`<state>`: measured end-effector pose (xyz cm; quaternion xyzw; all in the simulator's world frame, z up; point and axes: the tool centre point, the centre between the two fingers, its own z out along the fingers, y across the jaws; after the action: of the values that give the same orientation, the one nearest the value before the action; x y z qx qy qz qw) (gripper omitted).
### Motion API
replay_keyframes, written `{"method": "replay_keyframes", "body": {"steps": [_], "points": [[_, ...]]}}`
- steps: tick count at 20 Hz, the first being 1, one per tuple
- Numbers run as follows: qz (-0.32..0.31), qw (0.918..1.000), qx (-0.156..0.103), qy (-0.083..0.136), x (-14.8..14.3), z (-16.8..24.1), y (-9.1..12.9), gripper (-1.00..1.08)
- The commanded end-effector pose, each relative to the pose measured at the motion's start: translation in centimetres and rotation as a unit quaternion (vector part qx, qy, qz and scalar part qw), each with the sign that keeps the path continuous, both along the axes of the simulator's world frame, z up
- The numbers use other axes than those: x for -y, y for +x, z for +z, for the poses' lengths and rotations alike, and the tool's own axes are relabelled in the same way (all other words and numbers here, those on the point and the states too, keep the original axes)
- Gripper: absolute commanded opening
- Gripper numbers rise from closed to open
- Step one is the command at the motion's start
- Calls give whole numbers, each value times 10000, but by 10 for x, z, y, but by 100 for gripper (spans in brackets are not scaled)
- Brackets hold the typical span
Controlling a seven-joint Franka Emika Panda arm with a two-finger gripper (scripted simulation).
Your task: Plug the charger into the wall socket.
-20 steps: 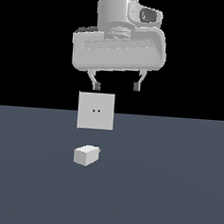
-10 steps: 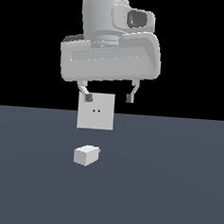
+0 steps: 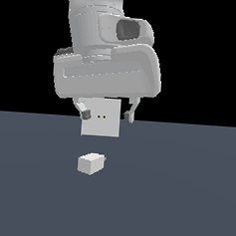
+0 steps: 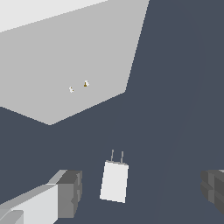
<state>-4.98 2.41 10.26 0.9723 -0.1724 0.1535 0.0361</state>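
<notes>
The charger (image 3: 91, 163) is a small white block lying on the dark grey floor, in front of the wall socket. In the wrist view the charger (image 4: 114, 181) shows two thin prongs pointing toward the socket. The wall socket (image 3: 104, 125) is an upright light-grey square plate with two tiny holes; its top is hidden behind the hand. It also shows in the wrist view (image 4: 65, 65). My gripper (image 3: 106, 114) is open and empty, hanging above the charger, with its fingertips (image 3: 85, 115) level with the socket's holes. The charger lies between the two fingers (image 4: 65, 194) in the wrist view.
The dark grey floor (image 3: 184, 194) spreads around the charger and socket. The background behind is black.
The arm has come down and nearer, growing larger in the exterior view. Its fingertips have dropped from above the socket plate to the level of its holes. The charger has not moved.
</notes>
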Motion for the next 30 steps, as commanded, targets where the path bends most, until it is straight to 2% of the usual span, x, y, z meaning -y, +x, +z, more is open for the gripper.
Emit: {"method": "replay_keyframes", "body": {"steps": [1,15,30], "points": [[-125,9999,94,-20,-4,-6,-2,100],[-648,9968,456,-120,-17,-35,-8,100],[-726,9961,490,-127,-20,-53,-9,100]]}}
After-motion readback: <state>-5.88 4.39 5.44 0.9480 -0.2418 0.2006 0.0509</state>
